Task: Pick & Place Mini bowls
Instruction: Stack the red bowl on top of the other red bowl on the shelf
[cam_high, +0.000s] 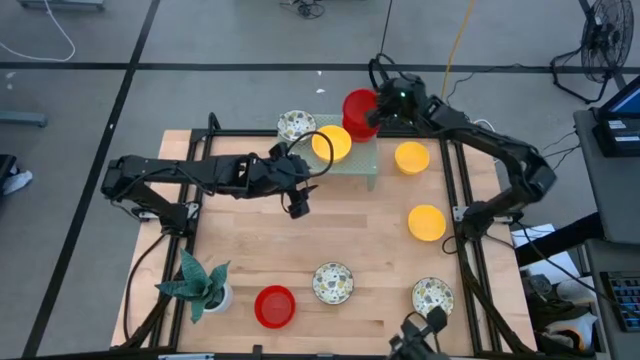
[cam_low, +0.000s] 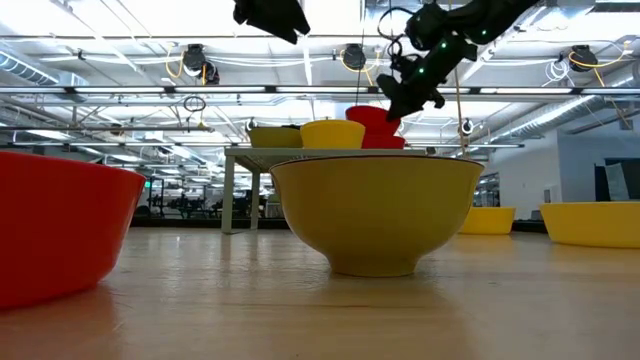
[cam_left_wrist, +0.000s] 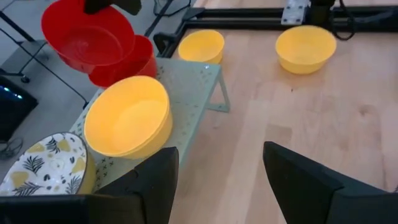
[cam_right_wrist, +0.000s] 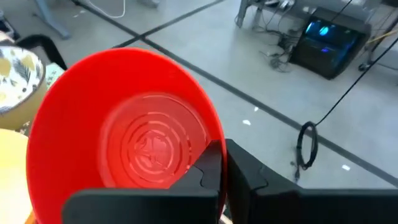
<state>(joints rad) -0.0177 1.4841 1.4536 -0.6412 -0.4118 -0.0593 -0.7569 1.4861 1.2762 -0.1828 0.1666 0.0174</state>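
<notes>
While the right gripper (cam_high: 372, 117) hangs over the far end of the pale green rack (cam_high: 362, 163), it's pinched tight on the rim of a red bowl (cam_high: 359, 108), a plain glossy one with faint rings moulded in its bottom, held up in the air above another red bowl (cam_left_wrist: 134, 62) that sits on the rack. Next to that on the rack there's a plain yellow bowl (cam_high: 332, 143) and a white one with a leafy speckled pattern (cam_high: 296, 126).

The left gripper (cam_high: 297, 204) hovers over the bare wood just beside the rack, fingers spread wide, nothing in them.

Rest of the mini bowls are scattered on the table (cam_high: 250, 240): 2 yellow ones (cam_high: 411, 157) (cam_high: 427, 222) on the right side, 1 more red (cam_high: 274, 305) at the near edge by the potted plant (cam_high: 203, 284), plus 2 patterned ones (cam_high: 332, 282) (cam_high: 432, 296) along that same edge
</notes>
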